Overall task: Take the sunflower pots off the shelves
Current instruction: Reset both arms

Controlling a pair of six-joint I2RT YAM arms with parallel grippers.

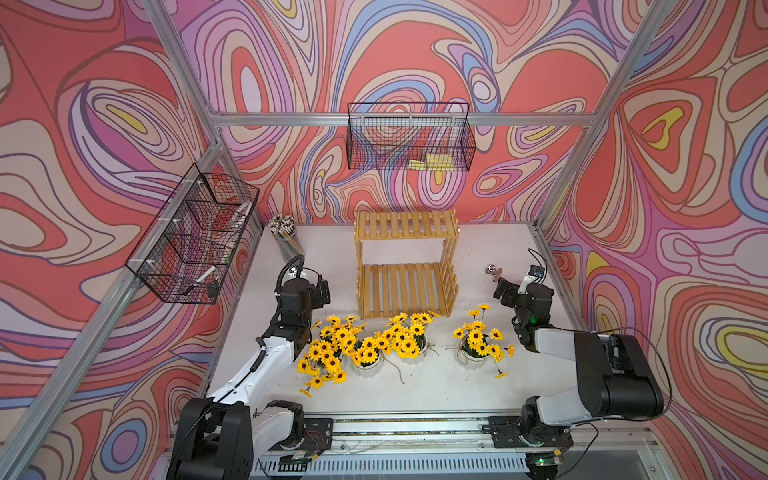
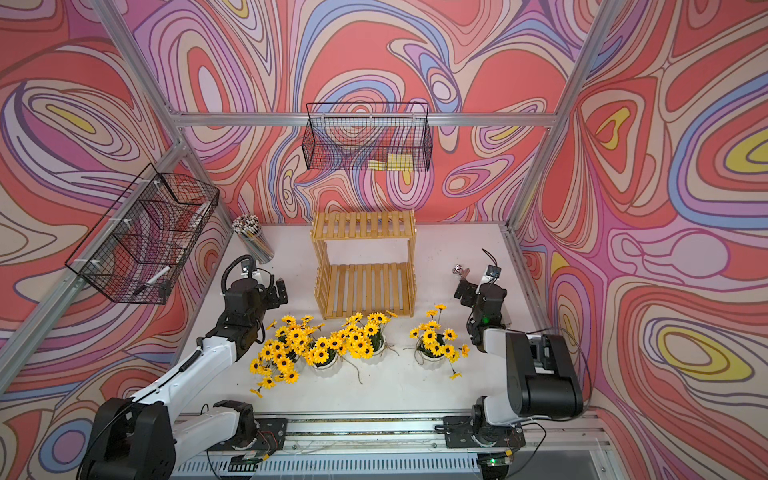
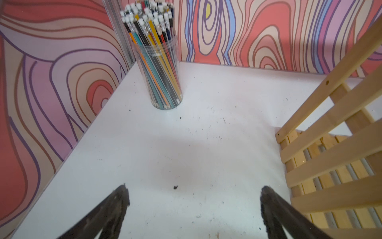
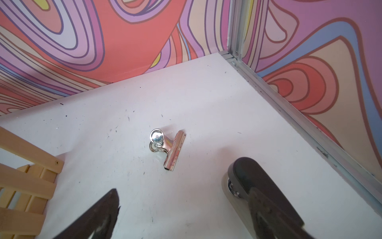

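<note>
Both top views show the shelves [image 1: 405, 286] bare and the sunflower pots [image 1: 368, 368] standing on the table [image 1: 440, 390] just before them; left gripper [image 3: 193, 190] and right gripper [image 4: 175, 184] gape empty; the task isn't done, as the metal clip before the right gripper is still to be grasped.

The shelves [image 1: 405, 227], an upright two-tier rack of yellowish slatted wood, have at their 6 o'clock four white ribbed sunflower pots [image 1: 368, 369] in a row on the table [image 1: 415, 399], the 4 o'clock pot [image 1: 473, 362] set apart.
</note>
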